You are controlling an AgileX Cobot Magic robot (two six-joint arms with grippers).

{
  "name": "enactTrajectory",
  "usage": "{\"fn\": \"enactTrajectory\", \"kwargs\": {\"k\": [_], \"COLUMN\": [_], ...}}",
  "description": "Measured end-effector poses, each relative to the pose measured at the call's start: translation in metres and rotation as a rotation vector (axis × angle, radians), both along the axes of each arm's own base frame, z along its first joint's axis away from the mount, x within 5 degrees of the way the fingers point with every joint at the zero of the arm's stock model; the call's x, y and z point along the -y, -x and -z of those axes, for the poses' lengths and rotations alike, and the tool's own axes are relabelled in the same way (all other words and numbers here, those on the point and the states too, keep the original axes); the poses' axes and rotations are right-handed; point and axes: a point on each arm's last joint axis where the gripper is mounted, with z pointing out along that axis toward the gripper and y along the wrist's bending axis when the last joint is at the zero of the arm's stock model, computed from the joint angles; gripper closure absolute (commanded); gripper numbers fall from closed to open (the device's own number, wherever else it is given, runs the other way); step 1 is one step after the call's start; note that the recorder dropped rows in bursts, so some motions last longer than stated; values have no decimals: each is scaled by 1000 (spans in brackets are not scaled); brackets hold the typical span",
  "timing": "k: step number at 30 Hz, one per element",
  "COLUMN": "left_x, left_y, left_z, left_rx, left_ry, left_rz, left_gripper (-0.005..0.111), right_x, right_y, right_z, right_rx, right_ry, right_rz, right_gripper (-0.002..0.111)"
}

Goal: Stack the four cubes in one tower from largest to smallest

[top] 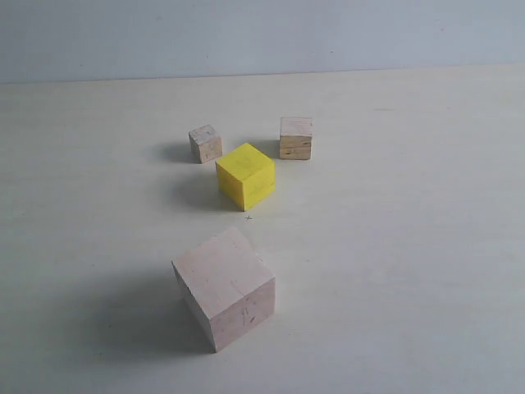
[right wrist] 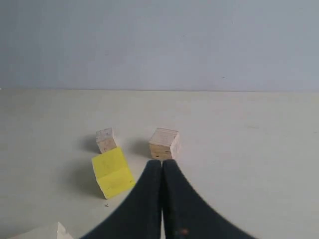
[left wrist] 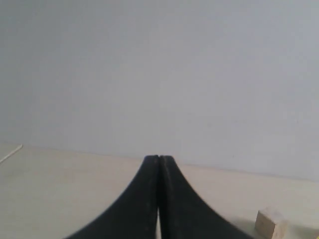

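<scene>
Exterior view: unstacked on the surface (top: 410,246), the greyish-beige cube (top: 205,144) and tan layered cube (top: 295,137) lie nearest its far edge, the yellow cube (top: 245,176) just in front of them, and the pale pinkish cube (top: 224,287) well apart, farthest from that edge. Left wrist view: the left gripper (left wrist: 159,159) is clenched and empty. Right wrist view: the right gripper (right wrist: 162,163) is clenched on nothing.

Pale cube (top: 223,287) bare matt wood; yellow cube (top: 245,176) painted matt; table (top: 410,246) smooth.
</scene>
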Motion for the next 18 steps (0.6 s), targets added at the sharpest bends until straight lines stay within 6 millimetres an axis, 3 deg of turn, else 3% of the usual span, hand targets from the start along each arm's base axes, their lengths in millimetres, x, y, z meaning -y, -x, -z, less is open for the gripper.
{"fn": "enactTrajectory", "kwargs": {"k": [6, 13, 18], "left_x": [0, 2, 12], "left_y": [1, -19, -36], "left_z": [-21, -52, -61], "left_rx": [47, -138, -338], "left_ry": [62, 86, 89], "left_rz": [7, 28, 132], "left_gripper": [107, 107, 107], "right_x": [-6, -28, -47], "right_y": [-14, -45, -63], "right_z": [7, 13, 17], "right_rx": [-40, -162, -226], "right_ry": [4, 82, 114], "right_rz": [0, -108, -249], "right_gripper": [108, 108, 108]}}
